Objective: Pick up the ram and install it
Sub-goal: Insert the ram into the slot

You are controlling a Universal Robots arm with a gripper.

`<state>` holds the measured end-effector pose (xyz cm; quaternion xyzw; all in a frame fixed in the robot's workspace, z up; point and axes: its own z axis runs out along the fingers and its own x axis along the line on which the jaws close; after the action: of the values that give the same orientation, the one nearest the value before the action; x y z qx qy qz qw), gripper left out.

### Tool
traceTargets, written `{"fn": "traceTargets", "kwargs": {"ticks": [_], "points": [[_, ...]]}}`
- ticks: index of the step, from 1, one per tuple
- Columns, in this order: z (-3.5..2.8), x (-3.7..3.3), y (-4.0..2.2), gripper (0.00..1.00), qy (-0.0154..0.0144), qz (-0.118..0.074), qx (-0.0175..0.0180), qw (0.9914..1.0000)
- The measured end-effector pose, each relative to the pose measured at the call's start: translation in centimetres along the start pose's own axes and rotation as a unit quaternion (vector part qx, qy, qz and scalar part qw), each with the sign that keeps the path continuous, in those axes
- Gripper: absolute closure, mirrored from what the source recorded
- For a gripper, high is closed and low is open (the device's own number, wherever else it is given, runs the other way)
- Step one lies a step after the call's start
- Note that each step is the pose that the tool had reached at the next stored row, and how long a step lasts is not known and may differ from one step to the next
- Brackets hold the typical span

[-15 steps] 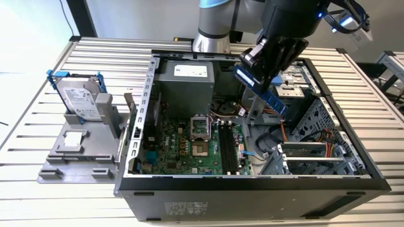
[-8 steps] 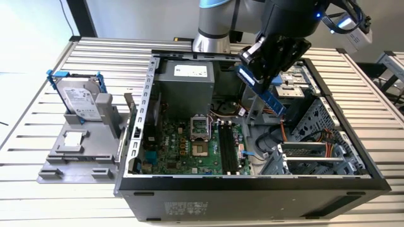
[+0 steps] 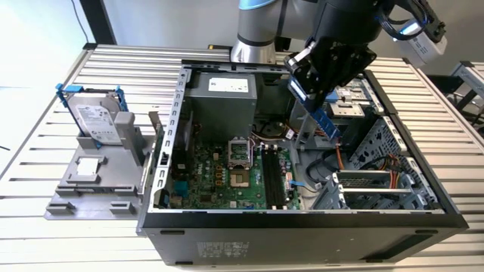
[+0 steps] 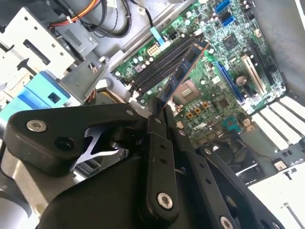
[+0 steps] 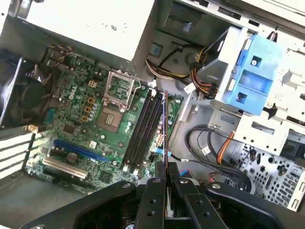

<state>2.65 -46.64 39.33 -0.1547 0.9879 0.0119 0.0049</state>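
- Above the open computer case (image 3: 302,220), we hold the ram (image 3: 325,122) in the hand (image 3: 309,90), which is clamped on the flat faces near the middle of the stick. The rest hangs free and tilted, between the motherboard (image 3: 219,181) and the drive cage (image 3: 378,187).
- In both wrist views the ram (image 4: 185,69) (image 5: 165,126) juts out from the hand (image 4: 159,109) (image 5: 167,172) over the long black slots (image 5: 143,129), touching nothing.
- We judge it light and stiff, but thin and fragile. It would bear little bending, and its chips and contact edge are best left untouched.
- A hold on the flat faces suits it. Even pinched near its middle, though, the smooth board could swivel or slip.
- The slots lie close side by side, next to the processor socket (image 3: 240,154), so we see little room for error either side.
- Cables (image 5: 209,148) and a blue caddy (image 5: 255,71) crowd the far side of the slots, and the power supply (image 3: 223,93) stands beyond their end.
- The hard drive (image 3: 98,116) stands on the counter (image 3: 38,170) at the exterior view's left, well apart.
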Motion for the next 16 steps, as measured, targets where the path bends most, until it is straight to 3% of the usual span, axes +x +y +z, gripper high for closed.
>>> {"fn": "traceTargets", "kwargs": {"ticks": [9, 16], "points": [[-0.02, 0.00, 0.00, 1.00, -0.0008, 0.038, 0.0006, 0.99928], [-0.02, 0.00, 0.00, 1.00, -0.0016, 0.082, 0.0016, 0.99660]]}}
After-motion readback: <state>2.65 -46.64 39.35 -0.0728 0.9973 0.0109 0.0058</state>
